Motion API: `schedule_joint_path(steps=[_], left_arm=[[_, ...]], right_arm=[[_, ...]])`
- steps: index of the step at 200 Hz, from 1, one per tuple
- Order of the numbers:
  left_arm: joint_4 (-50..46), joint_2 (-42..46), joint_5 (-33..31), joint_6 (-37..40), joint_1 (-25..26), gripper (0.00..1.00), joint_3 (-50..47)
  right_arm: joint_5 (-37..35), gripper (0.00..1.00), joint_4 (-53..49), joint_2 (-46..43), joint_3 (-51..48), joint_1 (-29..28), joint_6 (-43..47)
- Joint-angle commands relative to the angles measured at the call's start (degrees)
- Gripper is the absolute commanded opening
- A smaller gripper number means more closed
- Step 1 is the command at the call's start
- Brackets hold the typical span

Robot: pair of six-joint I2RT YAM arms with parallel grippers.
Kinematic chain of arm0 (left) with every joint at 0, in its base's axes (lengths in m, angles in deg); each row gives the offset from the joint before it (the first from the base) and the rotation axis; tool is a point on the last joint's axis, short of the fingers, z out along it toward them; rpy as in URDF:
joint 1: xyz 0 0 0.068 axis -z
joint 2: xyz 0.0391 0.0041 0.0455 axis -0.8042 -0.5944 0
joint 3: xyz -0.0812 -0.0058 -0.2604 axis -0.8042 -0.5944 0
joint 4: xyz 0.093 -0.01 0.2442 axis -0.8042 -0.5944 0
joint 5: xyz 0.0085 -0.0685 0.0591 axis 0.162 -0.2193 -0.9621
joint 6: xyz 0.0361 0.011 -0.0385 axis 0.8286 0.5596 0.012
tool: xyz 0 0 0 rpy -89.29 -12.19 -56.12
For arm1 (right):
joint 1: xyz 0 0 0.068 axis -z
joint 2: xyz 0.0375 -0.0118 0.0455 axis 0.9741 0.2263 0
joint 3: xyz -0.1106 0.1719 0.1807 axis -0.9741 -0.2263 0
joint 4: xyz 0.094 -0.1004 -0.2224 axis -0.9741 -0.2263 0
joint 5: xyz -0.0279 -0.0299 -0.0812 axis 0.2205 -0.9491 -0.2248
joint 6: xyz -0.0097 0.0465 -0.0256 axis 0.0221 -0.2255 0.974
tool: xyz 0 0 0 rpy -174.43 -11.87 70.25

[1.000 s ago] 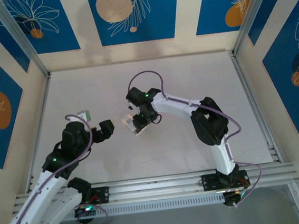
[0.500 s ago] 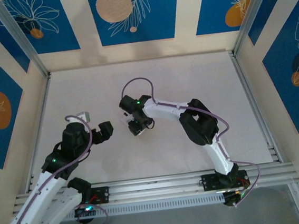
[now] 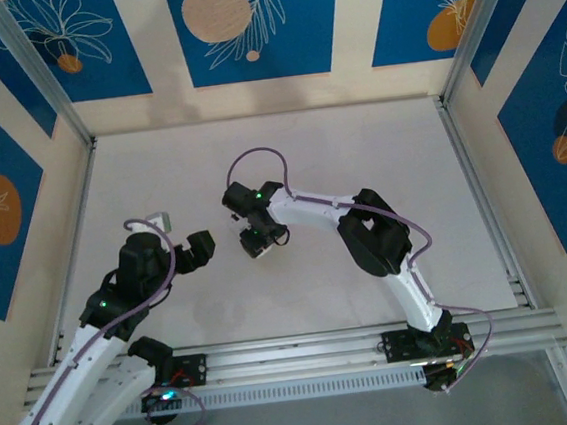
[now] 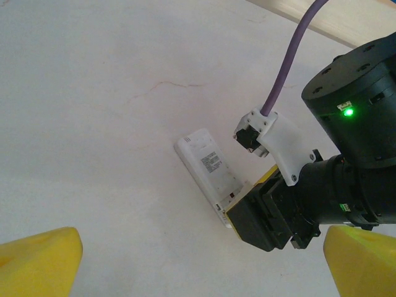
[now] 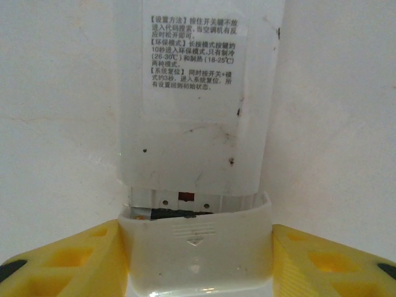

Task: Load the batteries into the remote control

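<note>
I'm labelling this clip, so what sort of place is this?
Likely a lab robot cell, not a home: left arm and right arm bolted to an aluminium rail, a white table, printed blue wall panels around it.

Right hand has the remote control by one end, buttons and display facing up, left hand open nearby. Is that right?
Not quite: the remote control lies back up; the right wrist view shows its printed label, not buttons or display. The rest holds: the right hand has it by one end, and the left hand is open nearby.
</note>
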Motion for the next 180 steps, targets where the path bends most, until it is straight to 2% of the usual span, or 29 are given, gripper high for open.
schedule_joint_path(steps=[1, 62, 108, 180], left_arm=[[0.7, 0.1, -0.2, 0.1, -0.6, 1.00, -0.6], [1.2, -0.1, 0.0, -0.4, -0.6, 1.00, -1.0], [1.1, -0.2, 0.3, -0.4, -0.6, 1.00, -1.0], [1.5, -0.2, 0.5, -0.8, -0.6, 1.00, -1.6]], right_arm=[[-0.2, 0.56, -2.2, 2.2, 1.6, -0.6, -1.5], [0.8, 0.58, -4.5, 4.0, 3.9, -0.6, -6.7], [-2.4, 0.60, -3.7, 4.9, 4.2, -1.3, -4.9], [-3.0, 0.66, -5.0, 5.8, 5.8, -1.5, -5.4]])
